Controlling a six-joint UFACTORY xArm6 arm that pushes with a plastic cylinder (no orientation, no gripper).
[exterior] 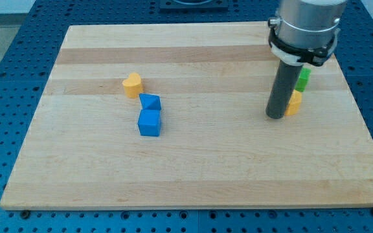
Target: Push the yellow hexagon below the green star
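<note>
A yellow block (294, 103), likely the hexagon, lies at the view's right, partly hidden behind my rod. A green block (303, 79), likely the star, sits just above it, also partly hidden. My tip (276, 116) rests on the board touching the yellow block's left side, below and left of the green block.
A yellow heart-like block (133, 85) lies left of centre. A blue block (150, 101) and a blue cube (149, 122) sit just below and right of it, touching each other. The wooden board (193, 175) lies on a blue perforated table.
</note>
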